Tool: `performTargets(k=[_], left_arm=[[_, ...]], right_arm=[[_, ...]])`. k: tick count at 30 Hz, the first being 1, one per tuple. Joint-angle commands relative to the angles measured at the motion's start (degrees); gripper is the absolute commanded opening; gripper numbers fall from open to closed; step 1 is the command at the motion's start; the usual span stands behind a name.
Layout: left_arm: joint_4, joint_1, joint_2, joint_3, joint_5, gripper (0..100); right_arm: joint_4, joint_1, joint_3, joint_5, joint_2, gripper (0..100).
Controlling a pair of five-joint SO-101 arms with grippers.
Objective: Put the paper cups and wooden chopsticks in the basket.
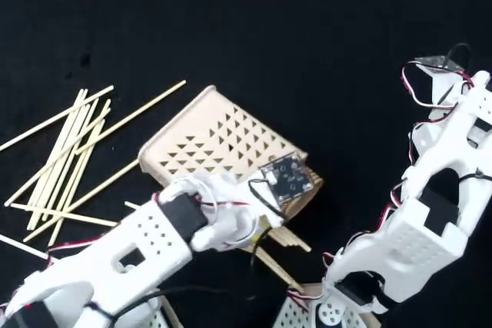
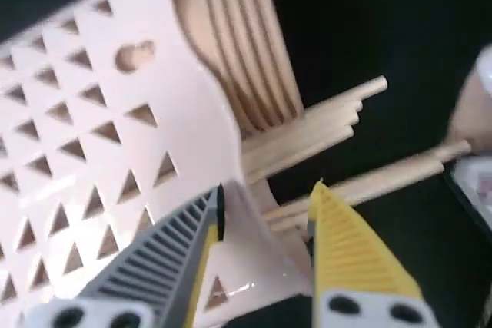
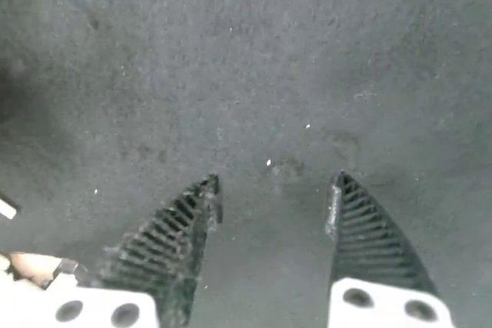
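Observation:
The pale basket (image 1: 219, 140) with triangle cut-outs lies tipped in the middle of the black table. My left gripper (image 2: 269, 188) is at its near right corner, part open at the basket's wall (image 2: 254, 243). Nested paper cups (image 2: 238, 44) lie on their side in the basket's mouth, and wooden chopsticks (image 2: 323, 124) stick out beside them. More chopsticks (image 1: 65, 151) lie scattered on the cloth to the left of the basket. My right gripper (image 3: 273, 186) hangs open over bare black cloth at the right, with nothing between its fingers.
A second pale perforated piece (image 1: 304, 311) sits at the table's near edge under the right arm. The right arm's body (image 1: 438, 205) stands along the right side. Bare black cloth stretches behind the basket.

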Motion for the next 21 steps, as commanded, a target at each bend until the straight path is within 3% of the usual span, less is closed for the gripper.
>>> performTargets(k=[1,6,11,21], left_arm=[[-7.2,-3.1,4.2,0.6,-0.4,19],[-7.1,-5.0,4.2,1.5,-7.3,12],[-7.5,-2.2,4.2,4.9,-11.5,4],[-7.5,3.2,4.2,6.9,-12.4,3]], right_arm=[[-1.6,1.1,-2.5,0.6,-0.5,23.0],[-1.8,1.8,-2.5,0.6,-0.5,23.0],[-1.8,1.6,-2.5,0.6,-0.5,23.0],[-1.8,1.9,-2.5,0.6,-0.5,23.0]])
